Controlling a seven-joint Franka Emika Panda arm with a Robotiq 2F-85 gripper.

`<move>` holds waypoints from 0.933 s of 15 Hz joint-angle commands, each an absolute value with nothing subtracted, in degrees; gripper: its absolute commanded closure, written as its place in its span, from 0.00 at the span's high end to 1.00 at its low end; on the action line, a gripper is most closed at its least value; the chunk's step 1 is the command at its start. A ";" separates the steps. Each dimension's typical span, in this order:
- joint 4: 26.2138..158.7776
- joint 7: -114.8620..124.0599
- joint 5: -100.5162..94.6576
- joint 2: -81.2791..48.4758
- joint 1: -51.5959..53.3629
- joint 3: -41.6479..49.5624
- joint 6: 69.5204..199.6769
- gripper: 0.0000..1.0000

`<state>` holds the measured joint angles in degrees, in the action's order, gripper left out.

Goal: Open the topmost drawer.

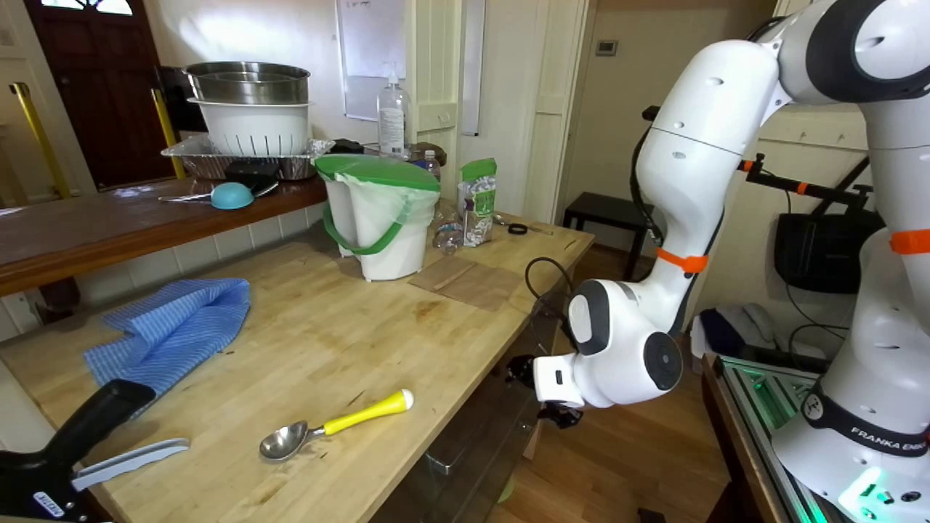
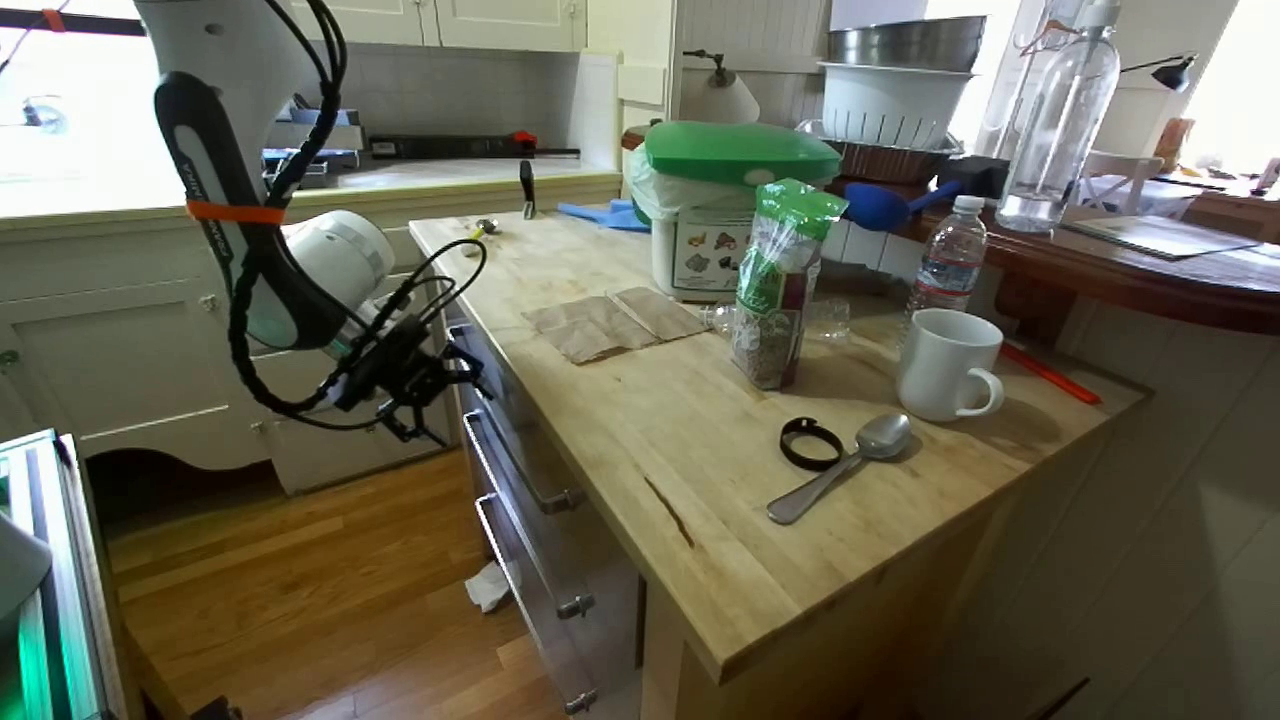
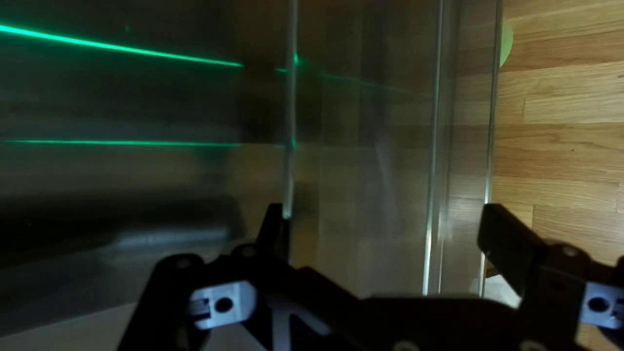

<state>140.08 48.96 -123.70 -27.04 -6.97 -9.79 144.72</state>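
The pale wooden worktop (image 1: 349, 330) is shared by both exterior views, overlooked from opposite ends; in the wrist view, glossy dark drawer fronts (image 3: 243, 107) are faced closely, with brown floorboards (image 3: 565, 146) at right.

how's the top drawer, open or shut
Shut, by the look of it: in an exterior view the top drawer sits under the counter, with none of its inside showing.

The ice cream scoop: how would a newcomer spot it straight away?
In an exterior view, find the wooden countertop. Nearer the camera than the green-lidded white bin, and right of the blue striped cloth, lies the ice cream scoop. Its bright yellow, white-tipped handle and metal head set it apart from both.
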 commanded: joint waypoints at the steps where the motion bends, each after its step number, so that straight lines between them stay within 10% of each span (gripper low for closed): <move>1: 144.21 42.45 -115.13 -27.88 -5.96 -9.36 146.50 1.00; 14: 153.52 39.71 -102.62 -19.90 -0.40 -11.13 144.36 1.00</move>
